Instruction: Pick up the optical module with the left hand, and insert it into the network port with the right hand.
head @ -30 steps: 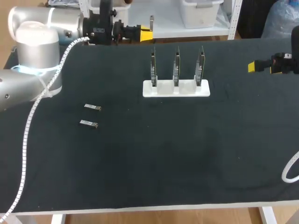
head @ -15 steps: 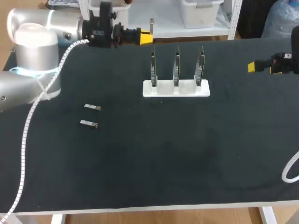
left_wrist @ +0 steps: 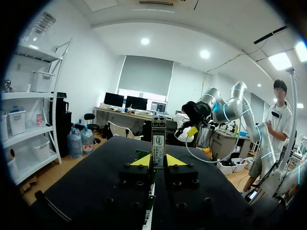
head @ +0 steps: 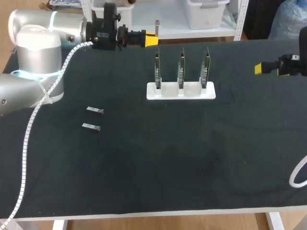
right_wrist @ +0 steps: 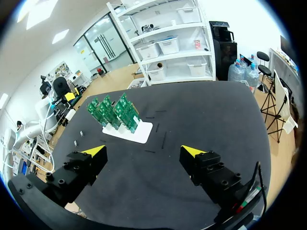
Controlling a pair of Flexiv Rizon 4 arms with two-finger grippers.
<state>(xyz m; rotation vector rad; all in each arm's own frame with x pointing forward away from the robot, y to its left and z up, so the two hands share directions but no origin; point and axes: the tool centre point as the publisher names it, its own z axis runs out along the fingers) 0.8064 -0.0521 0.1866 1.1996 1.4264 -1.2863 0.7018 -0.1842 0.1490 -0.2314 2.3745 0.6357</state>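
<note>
My left gripper (head: 150,39) hovers over the table's back edge, left of the boards, shut on a slim silver optical module (head: 157,26) that sticks up past its yellow tips. In the left wrist view the module (left_wrist: 158,143) stands upright between the two tips of that gripper (left_wrist: 159,161). The port boards, three green circuit boards (head: 181,67), stand upright in a white holder (head: 181,92) at the back middle; the right wrist view shows them (right_wrist: 113,111) well ahead. My right gripper (head: 259,68) hangs at the far right, open and holding nothing (right_wrist: 146,155).
Two more silver modules (head: 95,110) (head: 90,127) lie flat on the black mat at the left. A white cable loop (head: 297,175) pokes in at the right edge. My left arm's spiral cable (head: 29,129) trails down the left side.
My left gripper has shifted slightly to the right and a touch nearer with the module still in it. The right arm has not moved.
</note>
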